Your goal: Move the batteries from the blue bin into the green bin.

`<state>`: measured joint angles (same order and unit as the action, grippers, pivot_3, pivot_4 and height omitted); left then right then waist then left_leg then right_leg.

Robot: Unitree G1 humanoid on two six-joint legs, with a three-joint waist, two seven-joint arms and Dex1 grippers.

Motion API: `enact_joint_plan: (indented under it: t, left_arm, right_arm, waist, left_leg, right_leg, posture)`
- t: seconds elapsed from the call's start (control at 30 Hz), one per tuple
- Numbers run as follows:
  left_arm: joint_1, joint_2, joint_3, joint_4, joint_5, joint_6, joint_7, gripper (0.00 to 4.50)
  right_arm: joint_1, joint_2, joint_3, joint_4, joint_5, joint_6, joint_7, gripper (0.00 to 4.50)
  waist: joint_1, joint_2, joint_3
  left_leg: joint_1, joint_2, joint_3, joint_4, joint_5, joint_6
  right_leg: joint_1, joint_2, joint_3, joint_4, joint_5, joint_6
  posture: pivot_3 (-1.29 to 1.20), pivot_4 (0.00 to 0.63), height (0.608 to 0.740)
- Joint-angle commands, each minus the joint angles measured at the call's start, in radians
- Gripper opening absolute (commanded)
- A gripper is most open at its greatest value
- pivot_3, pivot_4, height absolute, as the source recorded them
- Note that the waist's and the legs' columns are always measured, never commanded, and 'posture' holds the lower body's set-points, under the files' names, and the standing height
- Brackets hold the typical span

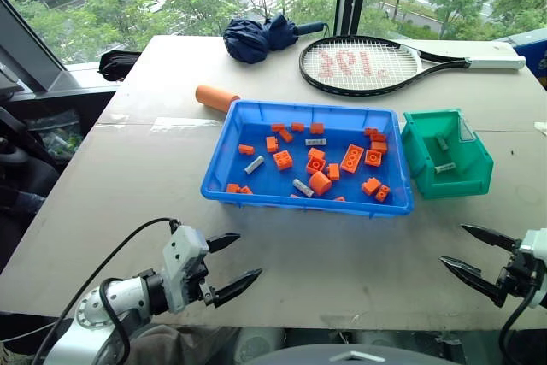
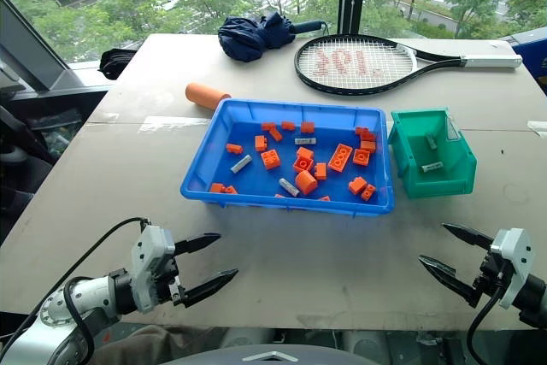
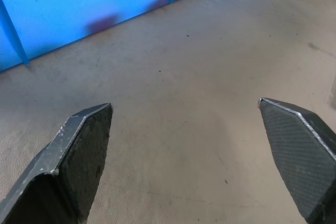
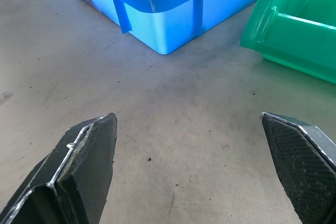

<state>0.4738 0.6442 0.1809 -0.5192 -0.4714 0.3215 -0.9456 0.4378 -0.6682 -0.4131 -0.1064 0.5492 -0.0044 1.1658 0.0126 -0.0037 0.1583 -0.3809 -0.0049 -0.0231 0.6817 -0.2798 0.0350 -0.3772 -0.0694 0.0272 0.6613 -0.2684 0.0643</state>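
The blue bin (image 1: 220,179) sits mid-table and holds orange toy bricks (image 1: 351,158) and three grey batteries (image 1: 254,164), (image 1: 315,141), (image 1: 302,187). Just right of it stands the green bin (image 1: 415,147), with two batteries (image 1: 444,167) inside. My left gripper (image 1: 248,255) hovers open over the bare table near the front edge, in front of the blue bin's left corner. Over at the front right, below the green bin, my right gripper (image 1: 453,244) is open and empty. The right wrist view shows the blue bin's corner (image 4: 157,24) and the green bin (image 4: 294,35) ahead of the spread fingers.
An orange cylinder (image 1: 216,97) lies behind the blue bin's left corner. Further back are a tennis racket (image 1: 359,66) and a folded navy umbrella (image 1: 256,38). A black object (image 1: 118,63) sits off the table's far left edge. Bare tabletop runs between the bins and the front edge.
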Motion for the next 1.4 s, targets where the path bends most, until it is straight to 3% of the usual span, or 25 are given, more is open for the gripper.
enact_joint_plan:
  t: [0.03,0.5,0.77,0.93,1.13,1.27,1.4]
  left_arm:
    - [-0.012,-0.001,-0.019,-0.011,-0.016,-0.012,-0.009,4.50]
    - [-0.073,0.011,-0.045,-0.026,-0.050,0.033,0.001,4.50]
    - [-0.176,0.175,0.115,-0.057,-0.286,0.160,-0.122,4.50]
    - [-0.301,0.321,0.212,0.042,-0.347,0.197,-0.245,4.50]
    - [-0.444,0.459,0.246,0.207,-0.293,0.168,-0.373,4.50]
    - [-0.552,0.498,0.227,0.290,-0.275,0.166,-0.403,4.50]
    - [-0.605,0.519,0.217,0.345,-0.246,0.153,-0.441,4.50]
  right_arm:
    - [0.010,-0.025,-0.048,-0.007,0.009,-0.010,0.012,4.39]
    - [0.024,-0.060,-0.096,-0.062,0.040,0.031,0.005,4.39]
    - [-0.100,-0.184,-0.109,-0.274,0.200,0.258,-0.042,4.39]
    - [-0.374,-0.228,0.072,-0.369,0.224,0.410,-0.153,4.39]
    - [-0.764,-0.176,0.411,-0.328,0.033,0.502,-0.230,4.39]
    - [-1.001,-0.069,0.600,-0.162,-0.107,0.485,-0.199,4.39]
    - [-1.204,0.075,0.737,0.048,-0.224,0.487,-0.193,4.39]
  waist:
    - [0.000,0.000,0.000]
    - [0.001,0.001,0.001]
    - [0.000,0.002,0.002]
    - [-0.003,0.000,0.004]
    - [-0.006,0.000,0.006]
    - [-0.005,-0.002,0.007]
    - [-0.023,-0.002,0.009]
  left_leg:
    - [0.000,0.000,0.000,0.000,0.000,0.000]
    - [-0.001,0.000,-0.001,-0.002,0.000,0.000]
    - [-0.001,0.002,-0.001,-0.003,0.000,0.000]
    - [-0.003,0.001,-0.002,-0.004,0.000,0.000]
    - [-0.007,0.000,-0.002,-0.007,0.000,0.000]
    - [-0.018,0.000,-0.003,-0.007,0.001,-0.001]
    - [-0.020,-0.001,-0.002,-0.008,0.003,-0.005]
  right_leg:
    - [0.000,0.000,0.000,0.000,0.000,0.000]
    - [0.000,-0.001,0.000,-0.002,0.000,0.000]
    - [-0.001,-0.001,-0.001,-0.003,0.000,0.000]
    - [-0.002,0.000,-0.004,-0.004,0.000,0.000]
    - [-0.009,0.002,-0.008,-0.004,0.000,0.000]
    - [-0.020,0.006,-0.009,-0.003,0.002,0.004]
    - [-0.022,0.007,-0.009,-0.002,0.002,0.004]
  posture:
    - [0.00,0.150,0.740]
    - [0.00,0.150,0.740]
    - [0.00,0.150,0.740]
    - [0.00,0.150,0.740]
    - [0.00,0.150,0.740]
    - [0.00,0.150,0.740]
    - [0.00,0.150,0.740]
